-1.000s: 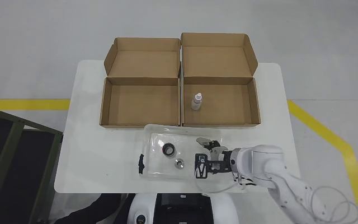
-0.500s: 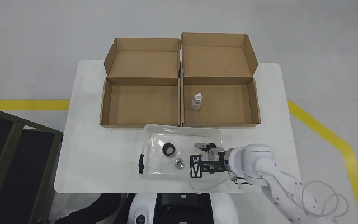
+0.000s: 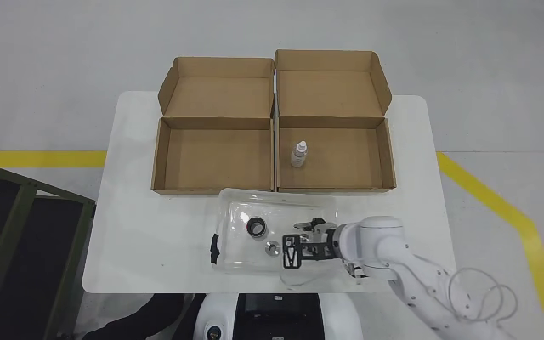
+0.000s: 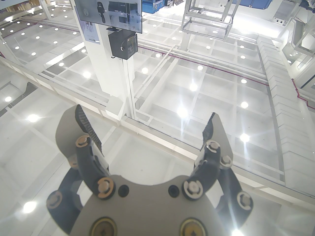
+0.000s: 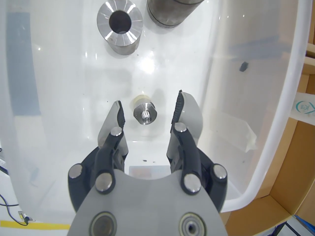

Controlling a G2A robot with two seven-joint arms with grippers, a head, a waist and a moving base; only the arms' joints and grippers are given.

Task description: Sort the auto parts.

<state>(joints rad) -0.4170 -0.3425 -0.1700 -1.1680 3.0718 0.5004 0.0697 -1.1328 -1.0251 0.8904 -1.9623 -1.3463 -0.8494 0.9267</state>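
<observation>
The step in hand looks like picking a small steel fitting (image 5: pixel 145 116) off the floor of the clear plastic bin (image 5: pixel 290 99), which sits on the white table (image 3: pixel 136 238) at its near edge. The right gripper (image 5: pixel 150 101) is inside the bin with its jaws moderately wide, one finger on each side of the fitting and neither touching it. To do this well, the gripper should probably go a little lower and forward so the ribbed pads meet the thick collar rather than the thin tip. It should then close evenly, since the piece is small and smooth and would likely squirt out of an off-centre pinch. The lift should be straight up, away from the bin wall and the two bigger parts farther along the floor: a bright steel sleeve (image 5: pixel 119 31) with a bore, and just beside it a dark cylinder (image 5: pixel 179 1). The fitting is short and shiny, with a round collar, a narrow stepped stub facing the wrist camera and a pale cream piece at its far end. Whether it stands or lies is hard to tell. Behind the bin two open cardboard boxes sit side by side, the left box (image 3: pixel 212 157) and the right box (image 3: pixel 331 157), which holds a small white bottle (image 3: pixel 298 153). The left gripper (image 4: pixel 145 114) points at the ceiling, jaws wide and holding nothing.
</observation>
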